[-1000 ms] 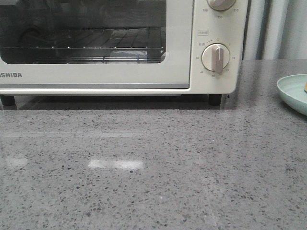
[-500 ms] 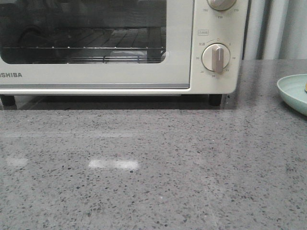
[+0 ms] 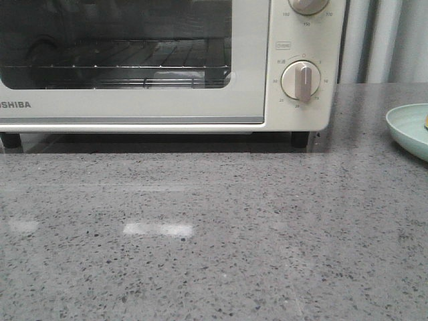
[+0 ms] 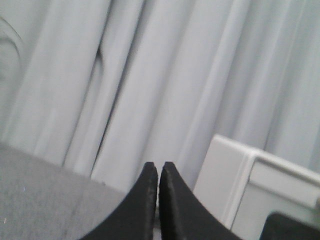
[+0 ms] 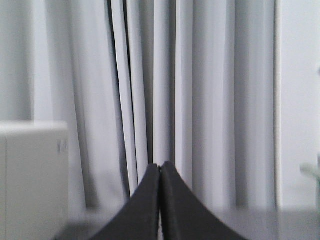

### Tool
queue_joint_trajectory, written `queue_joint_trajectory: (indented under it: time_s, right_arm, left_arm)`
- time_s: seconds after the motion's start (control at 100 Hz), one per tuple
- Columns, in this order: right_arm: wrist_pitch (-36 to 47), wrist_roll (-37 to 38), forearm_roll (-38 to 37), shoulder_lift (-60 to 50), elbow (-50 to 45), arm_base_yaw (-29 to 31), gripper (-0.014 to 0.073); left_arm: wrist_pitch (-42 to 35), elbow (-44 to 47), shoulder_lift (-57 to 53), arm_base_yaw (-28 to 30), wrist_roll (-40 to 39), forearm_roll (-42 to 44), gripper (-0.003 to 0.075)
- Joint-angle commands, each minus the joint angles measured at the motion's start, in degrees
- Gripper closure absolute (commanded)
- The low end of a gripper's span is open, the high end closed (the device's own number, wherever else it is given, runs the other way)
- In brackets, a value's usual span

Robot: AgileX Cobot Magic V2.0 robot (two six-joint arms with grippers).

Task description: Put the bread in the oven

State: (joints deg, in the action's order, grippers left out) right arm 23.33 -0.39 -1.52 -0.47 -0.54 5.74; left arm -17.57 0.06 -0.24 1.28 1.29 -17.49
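On counter: oven (image 3: 167, 67) door closed | plate (image 3: 409, 130) right | both grippers' fingers pressed together

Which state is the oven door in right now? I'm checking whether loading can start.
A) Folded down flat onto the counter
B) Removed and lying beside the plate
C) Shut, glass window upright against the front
C: in the front view the oven has its door closed flush with the front, the wire rack seen only through the glass, and the counter before it bare.
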Motion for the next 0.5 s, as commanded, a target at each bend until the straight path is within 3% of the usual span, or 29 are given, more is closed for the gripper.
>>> queue_joint_trajectory:
  time_s: [0.0,0.11,0.23,0.35,0.49]
  right_arm:
    - [11.48,2.81,0.29,-1.21,-0.72,0.34,0.0664]
    - [10.52,13.13,0.29,-1.21,-0.61,0.34,0.0664]
    - [-7.51,27.02,0.29,-1.21,2.58,0.34,0.0664]
    - [-21.16,27.85,0.29,-1.21,7.41,0.34,0.0664]
    - [-20.87,27.85,-1.18,-0.55,10.13,0.34,0.0664]
  left_arm:
    - [-12.44,1.25,-1.70,-0.01,-0.59,-0.83,0.0741]
    - [-17.17,1.25,-1.70,-0.01,-1.29,-0.83,0.0741]
    - [-17.26,0.88,-1.70,-0.01,-1.29,-0.83,0.0741]
    - [-14.80,0.18,-1.70,-0.01,-1.29,-0.28,0.0741]
    - [-3.73,-4.34,-1.57,-0.01,-1.29,1.43,0.0741]
